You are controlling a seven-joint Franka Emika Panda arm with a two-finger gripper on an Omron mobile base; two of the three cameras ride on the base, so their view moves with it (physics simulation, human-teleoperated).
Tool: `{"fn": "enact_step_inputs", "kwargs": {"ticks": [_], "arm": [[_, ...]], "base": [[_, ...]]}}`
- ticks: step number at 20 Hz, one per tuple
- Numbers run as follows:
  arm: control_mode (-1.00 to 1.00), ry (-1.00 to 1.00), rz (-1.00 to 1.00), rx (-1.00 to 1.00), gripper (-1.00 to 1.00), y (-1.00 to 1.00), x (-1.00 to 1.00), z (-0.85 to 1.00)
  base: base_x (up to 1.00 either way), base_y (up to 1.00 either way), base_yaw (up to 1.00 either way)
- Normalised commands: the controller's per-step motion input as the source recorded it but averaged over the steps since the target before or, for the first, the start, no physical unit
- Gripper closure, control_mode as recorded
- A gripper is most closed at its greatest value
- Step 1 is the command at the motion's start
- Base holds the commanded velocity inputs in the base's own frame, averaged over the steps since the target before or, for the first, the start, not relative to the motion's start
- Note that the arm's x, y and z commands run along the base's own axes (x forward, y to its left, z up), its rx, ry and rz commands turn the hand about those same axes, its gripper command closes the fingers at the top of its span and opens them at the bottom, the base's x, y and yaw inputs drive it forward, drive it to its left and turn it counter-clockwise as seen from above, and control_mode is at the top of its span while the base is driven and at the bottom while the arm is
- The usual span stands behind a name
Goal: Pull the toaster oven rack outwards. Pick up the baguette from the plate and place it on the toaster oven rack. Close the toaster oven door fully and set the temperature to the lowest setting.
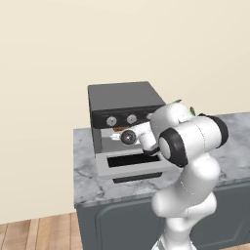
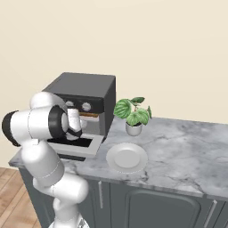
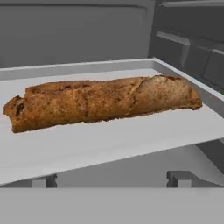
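The counter carries the oven, whose door hangs open. The baguette already lies on the rack; the plate sits empty beside the oven. Closing the door and turning the knob remain. The tool, spread wide and holding nothing, sits at the oven's mouth, close between rack and door; open counter lies right.

Rough, crusty baguette lies on the smooth matt rack; grey-veined marble counter, glossy white plate.
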Motion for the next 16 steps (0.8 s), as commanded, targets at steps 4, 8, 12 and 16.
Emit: {"fn": "enact_step_inputs", "kwargs": {"ticks": [4,8,12,16], "arm": [[-1.0,-0.32,0.0,0.02,-1.0,0.0,-0.09,0.64],[-1.0,-0.19,0.0,0.04,-1.0,0.0,-0.32,0.84],[-1.0,-0.03,0.0,0.05,-1.0,0.0,-0.46,0.77],[-1.0,0.0,0.0,0.06,-1.0,0.0,-0.62,0.76]], "base": [[0.0,0.0,0.0],[0.0,0.0,0.0],[0.0,0.0,0.0],[0.0,0.0,0.0]]}}
